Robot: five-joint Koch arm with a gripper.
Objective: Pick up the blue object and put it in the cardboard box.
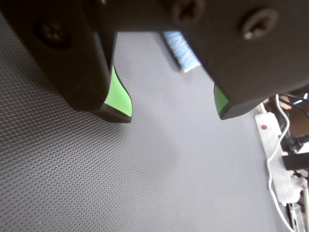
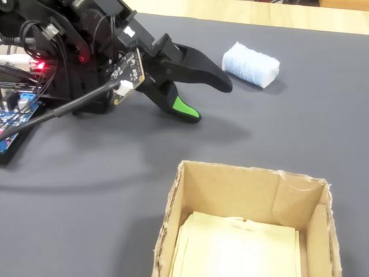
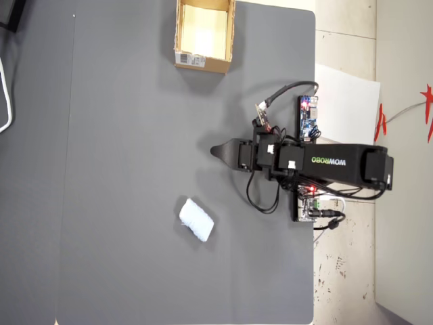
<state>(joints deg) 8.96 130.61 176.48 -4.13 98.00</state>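
Note:
The blue object [image 2: 251,64] is a pale blue-white soft pad lying flat on the dark grey mat, apart from the gripper. In the overhead view the blue object [image 3: 196,219] sits below and left of the arm. Through the wrist view a strip of the blue object [image 1: 181,50] shows far ahead between the jaws. My gripper [image 1: 171,111] is open, its green pads wide apart with only mat between them. It hovers low over the mat [image 2: 210,101] and points left in the overhead view [image 3: 215,150]. The cardboard box [image 3: 203,63] stands open at the top; its tan rim [image 2: 242,173] fills the fixed view's foreground.
A small blue circuit board [image 3: 310,116] and cables lie beside the arm's base at the mat's right edge. A white power strip [image 1: 277,159] with cords runs along the right of the wrist view. White paper [image 3: 348,101] lies off the mat.

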